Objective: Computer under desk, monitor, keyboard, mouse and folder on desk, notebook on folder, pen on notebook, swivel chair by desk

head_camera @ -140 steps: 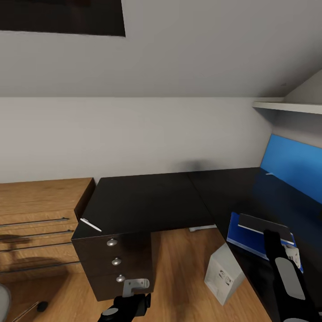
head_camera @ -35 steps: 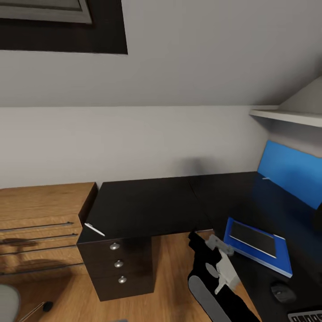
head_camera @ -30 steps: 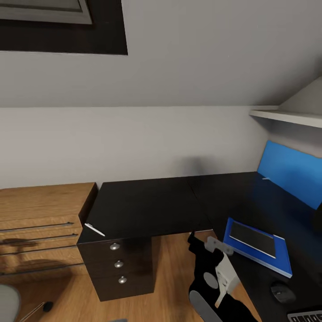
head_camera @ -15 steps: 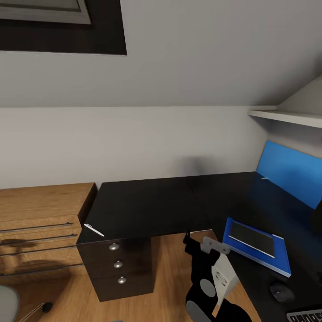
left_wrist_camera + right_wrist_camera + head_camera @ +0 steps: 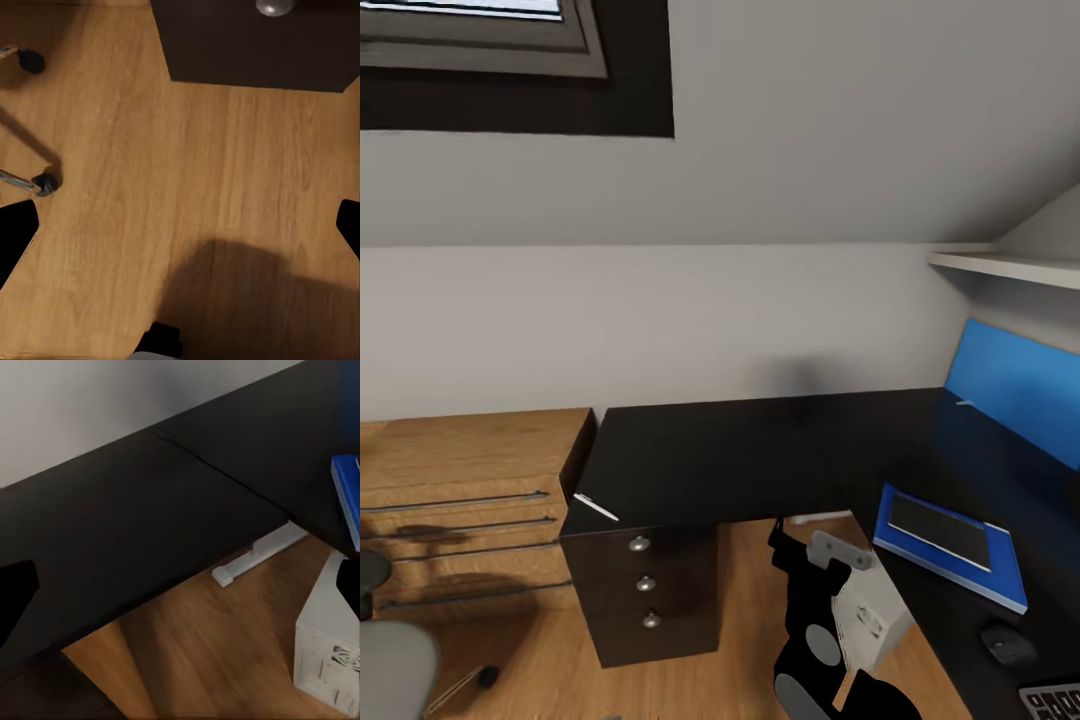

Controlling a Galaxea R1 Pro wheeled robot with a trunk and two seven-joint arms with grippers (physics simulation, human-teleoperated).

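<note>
The long L-shaped glossy black table [image 5: 710, 450] stands against the pale wall, its black drawer block with three round silver knobs [image 5: 645, 583] at the left end beside a plain wooden dresser [image 5: 460, 500]. A small thin white pen [image 5: 596, 507] lies at the table's front left corner, just above the drawers. On the right wing of the table lies the flat bright blue folder [image 5: 950, 545], and the small flat grey notebook [image 5: 940, 528] lies on top of it; near them toward the front sit the small dark rounded mouse [image 5: 1007, 643] and, at the picture's edge, a corner of the dark-keyed keyboard [image 5: 1050, 700]. The small light grey computer tower [image 5: 875, 625] stands tilted on the wooden floor [image 5: 740, 600] at the table's front edge, partly under it. The right hand [image 5: 800, 550] is raised in front of the tower, over the floor, holding nothing; its fingers show at the two far edges of the right wrist view, spread wide. The left hand's [image 5: 180, 217] dark fingertips [image 5: 15, 232] likewise sit far apart, pointing down at bare floor near the drawer block. The grey seat of the swivel chair [image 5: 390, 665] shows at the lower left, with a chrome leg and caster [image 5: 41, 182] near the left hand, well apart from the table's right wing.
</note>
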